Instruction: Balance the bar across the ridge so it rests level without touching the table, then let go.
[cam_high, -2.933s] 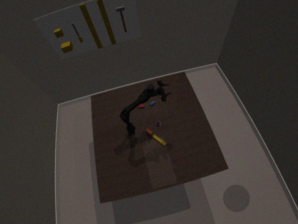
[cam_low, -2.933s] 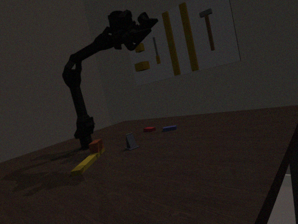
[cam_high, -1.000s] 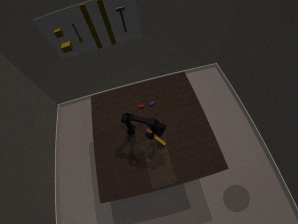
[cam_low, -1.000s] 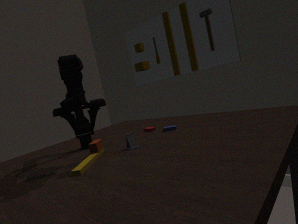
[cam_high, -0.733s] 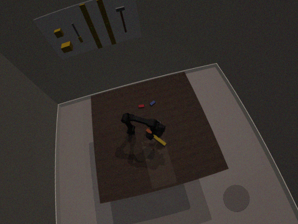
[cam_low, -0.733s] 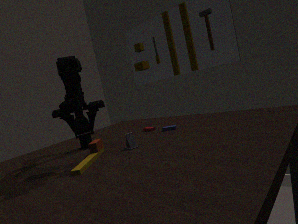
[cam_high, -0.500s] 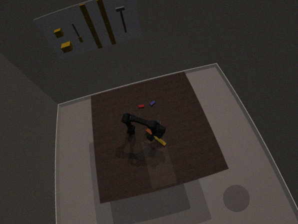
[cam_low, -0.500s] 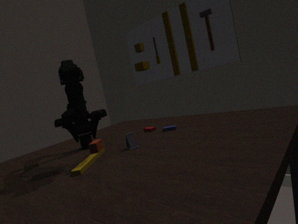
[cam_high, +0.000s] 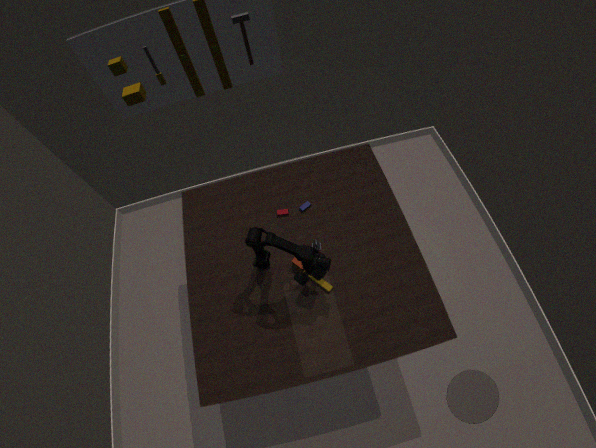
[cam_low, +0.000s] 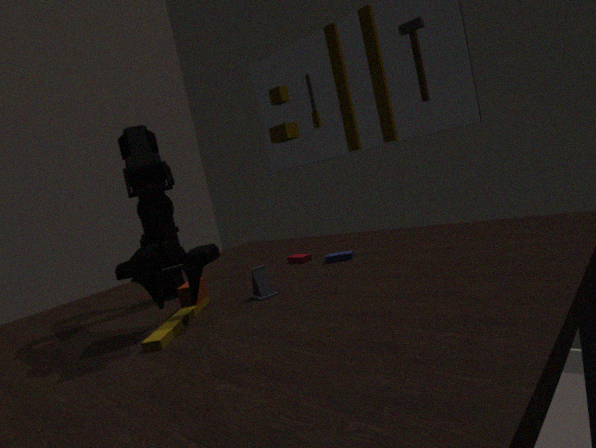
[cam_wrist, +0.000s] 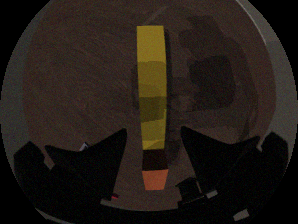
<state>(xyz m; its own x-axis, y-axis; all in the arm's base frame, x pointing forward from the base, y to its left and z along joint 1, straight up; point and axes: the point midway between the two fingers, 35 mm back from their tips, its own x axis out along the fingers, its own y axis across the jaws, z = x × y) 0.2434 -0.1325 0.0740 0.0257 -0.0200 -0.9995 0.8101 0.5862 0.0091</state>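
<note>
The yellow bar lies flat on the table, with an orange block at one end. My gripper is open and points down, low over the bar. In the wrist view the bar runs between the two fingertips with space on both sides, and the tips are near the block end. The grey ridge stands upright on its base beside the bar; the bar does not touch it. In the wrist view the left finger hides most of the ridge.
A red block and a blue block lie on the table beyond the ridge. A panel with tools hangs on the wall, away from the arm.
</note>
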